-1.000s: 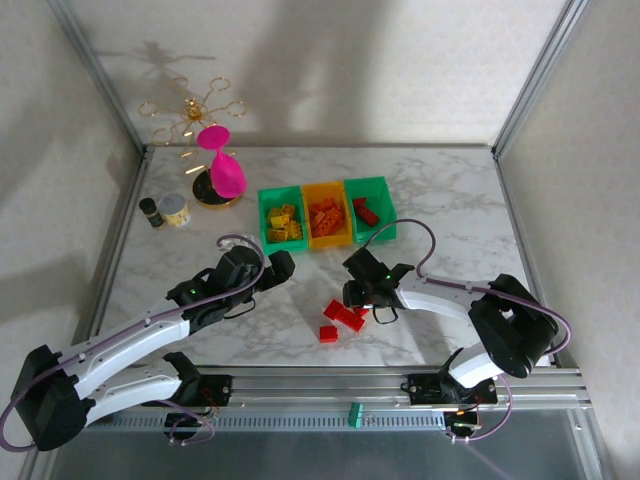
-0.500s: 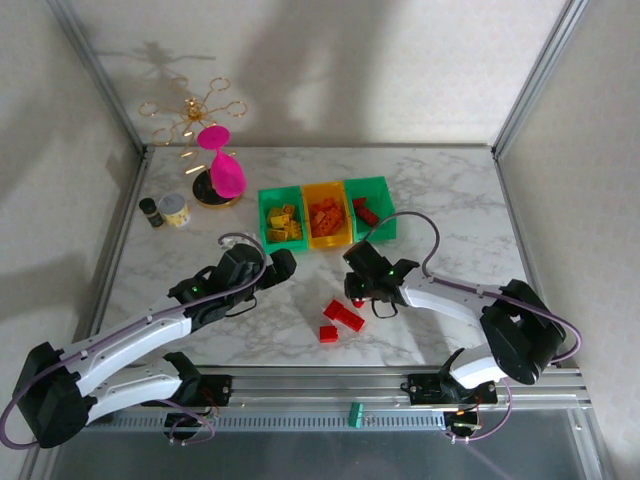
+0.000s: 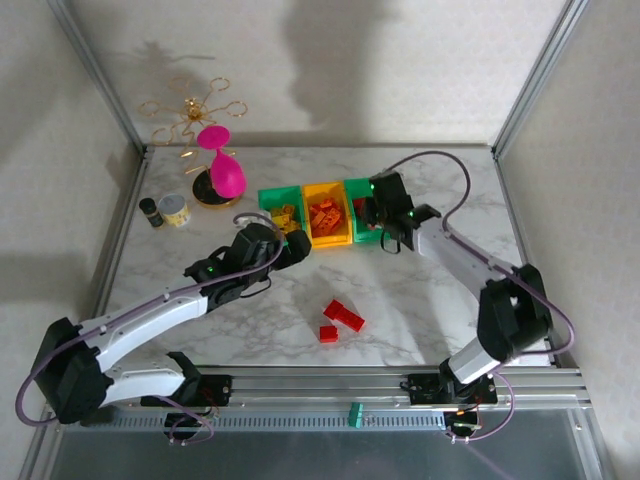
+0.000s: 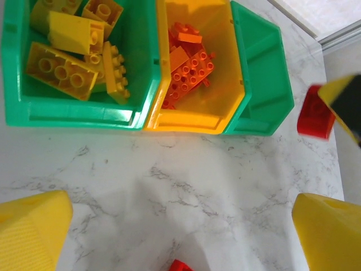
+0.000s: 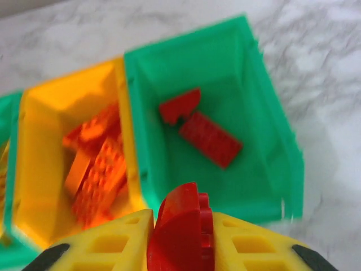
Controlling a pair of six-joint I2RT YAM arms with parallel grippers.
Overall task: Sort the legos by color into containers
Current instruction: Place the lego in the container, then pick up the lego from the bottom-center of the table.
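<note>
Pincer on the right arm (image 3: 368,211), clamped on a red lego (image 5: 181,226), has moved over the right green bin (image 5: 272,164); left pincer (image 4: 180,226) gapes wide and empty.

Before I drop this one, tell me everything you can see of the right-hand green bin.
The right-hand green bin is an open-top rectangular tub of glossy green plastic, upright on the marble table, last in the row, its side against the yellow-orange bin. Two red bricks lie inside, a long studded one and a smaller one at its end. The right hand, shut on another red brick, hovers at its rim.
</note>
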